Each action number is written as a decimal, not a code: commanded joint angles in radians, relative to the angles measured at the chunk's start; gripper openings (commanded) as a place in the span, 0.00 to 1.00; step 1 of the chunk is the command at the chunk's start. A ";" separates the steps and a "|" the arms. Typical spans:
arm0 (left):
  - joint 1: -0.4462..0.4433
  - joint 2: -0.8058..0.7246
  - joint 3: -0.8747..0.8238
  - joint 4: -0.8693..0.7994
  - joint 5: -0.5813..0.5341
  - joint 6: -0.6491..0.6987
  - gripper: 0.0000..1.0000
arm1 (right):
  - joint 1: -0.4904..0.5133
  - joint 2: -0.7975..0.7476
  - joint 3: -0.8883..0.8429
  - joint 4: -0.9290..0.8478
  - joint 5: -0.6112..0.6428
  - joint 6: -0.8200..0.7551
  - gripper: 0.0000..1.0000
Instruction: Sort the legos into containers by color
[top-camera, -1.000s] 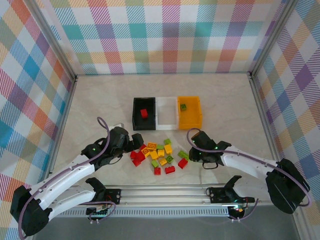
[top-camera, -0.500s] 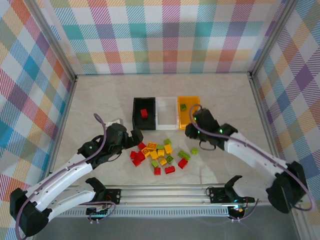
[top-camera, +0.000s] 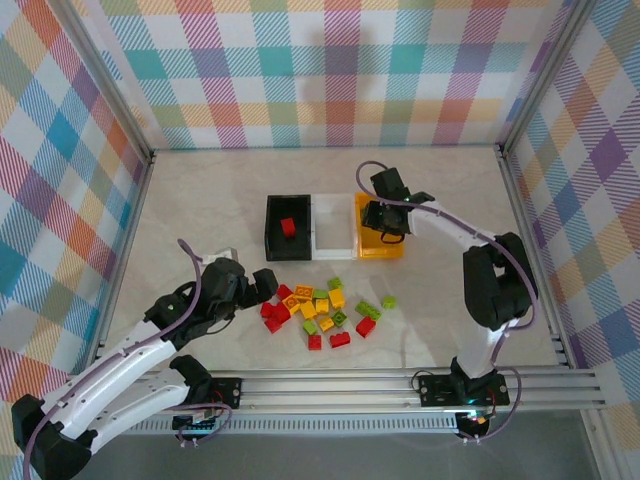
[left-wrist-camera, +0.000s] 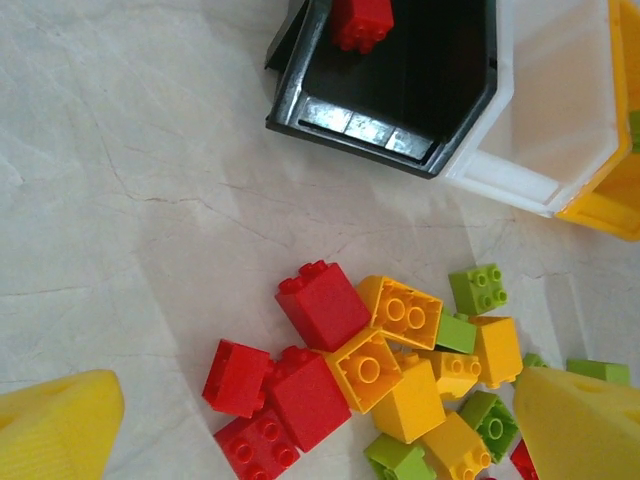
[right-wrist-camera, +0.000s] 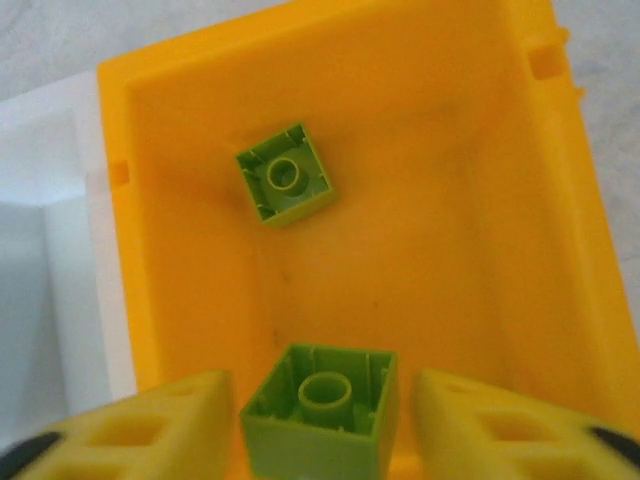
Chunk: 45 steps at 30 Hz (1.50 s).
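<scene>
The green lego (right-wrist-camera: 322, 400) sits underside up between the two fingers of the right hand (top-camera: 385, 220), above the floor of the orange bin (right-wrist-camera: 450, 200). A second green one (right-wrist-camera: 288, 186) lies on that floor, farther in. I judge this to be the drop of a green brick into the orange bin.

The right fingers (right-wrist-camera: 150, 430) flank the brick closely, with a sliver of orange showing on one side. I cannot tell whether the pads bear on it or it is free. The next move, I think, is to spread them wider, lift straight up clear of the bin wall, and go for another green. The lone green brick (top-camera: 388, 301) at the pile's right edge looks easiest.

The pile (top-camera: 325, 310) of red, yellow-orange and green bricks lies on the surface (top-camera: 200, 200), near the bins. The black bin (top-camera: 272, 245) holds one red brick (top-camera: 288, 226); I see nothing in the white bin (top-camera: 333, 225).

My left hand (left-wrist-camera: 315, 425) hangs over the pile's left side, fingers wide apart, holding nothing. The red bricks (left-wrist-camera: 300, 385) below it suit the black bin.
</scene>
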 joint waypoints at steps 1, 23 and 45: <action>-0.007 -0.017 -0.012 -0.039 -0.018 -0.005 1.00 | -0.004 -0.021 0.049 -0.008 -0.018 -0.013 0.62; -0.008 0.167 -0.040 -0.001 0.077 0.036 0.80 | 0.272 -0.643 -0.578 0.198 -0.236 -0.020 0.79; 0.010 0.463 -0.111 0.243 0.003 0.058 0.49 | 0.277 -0.789 -0.697 0.186 -0.167 0.012 0.79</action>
